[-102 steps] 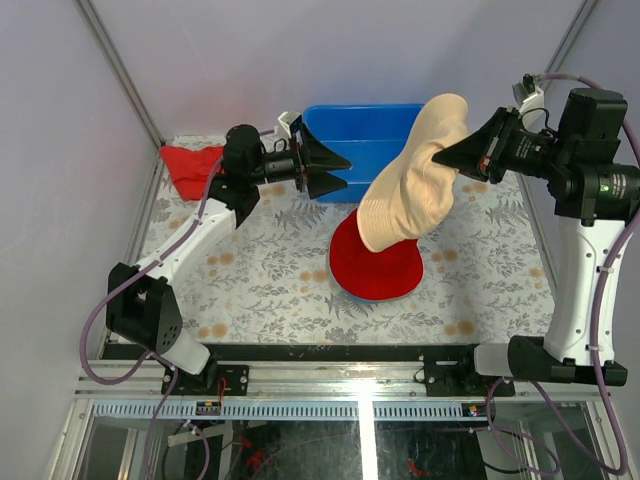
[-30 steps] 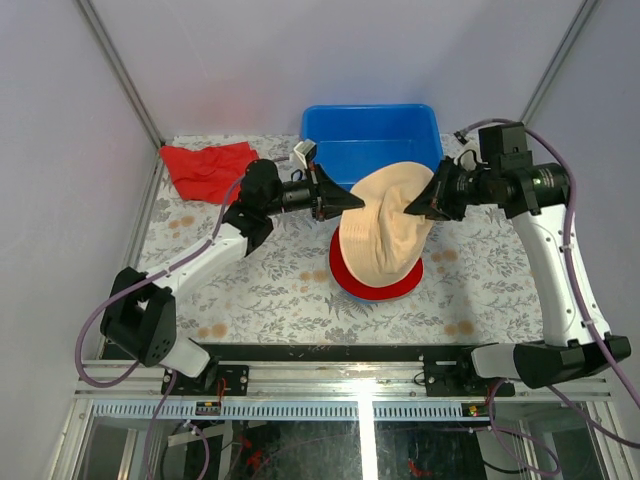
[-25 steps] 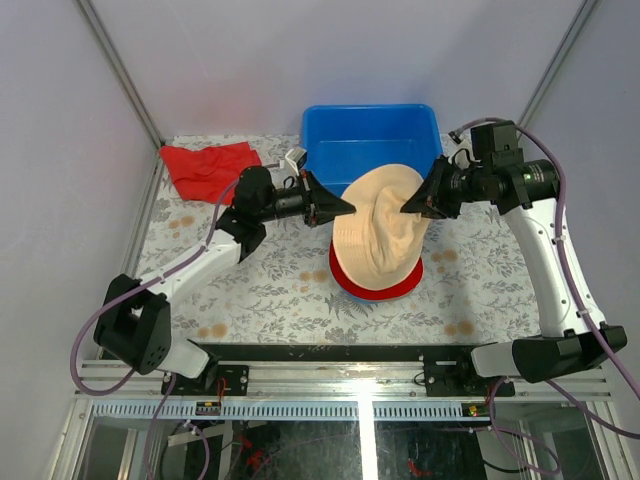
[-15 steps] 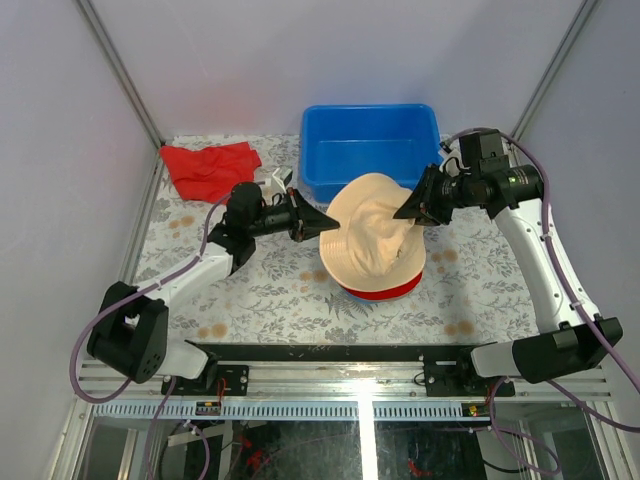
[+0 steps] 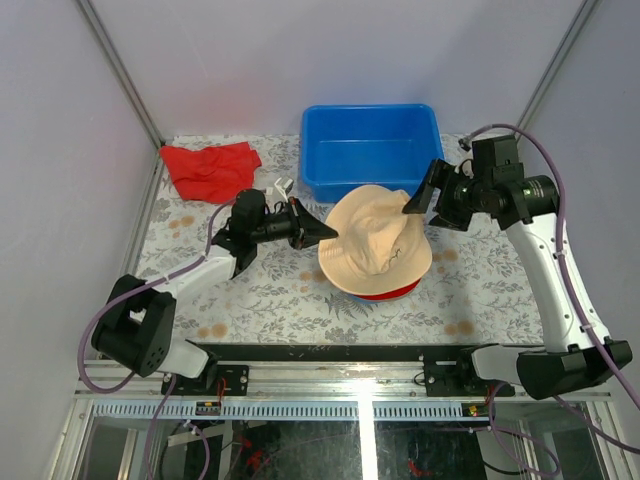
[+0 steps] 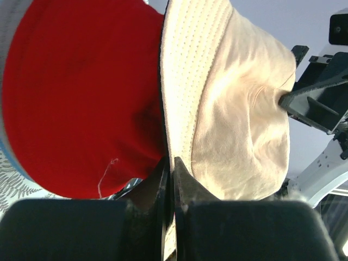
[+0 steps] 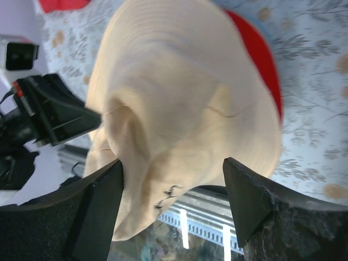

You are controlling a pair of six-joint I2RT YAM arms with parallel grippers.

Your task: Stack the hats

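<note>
Peach-beige hat (image 5: 375, 245) sits crumpled on top of red hat (image 5: 388, 293), mid-bench (image 5: 270, 290), just in front of blue bin (image 5: 370, 140) at far edge. Left gripper (image 5: 322, 232) clamped on its left brim. Right gripper (image 5: 418, 195) jaws wide apart at crown's far-right side. Red cloth (image 5: 208, 168) in far-left corner.
</note>
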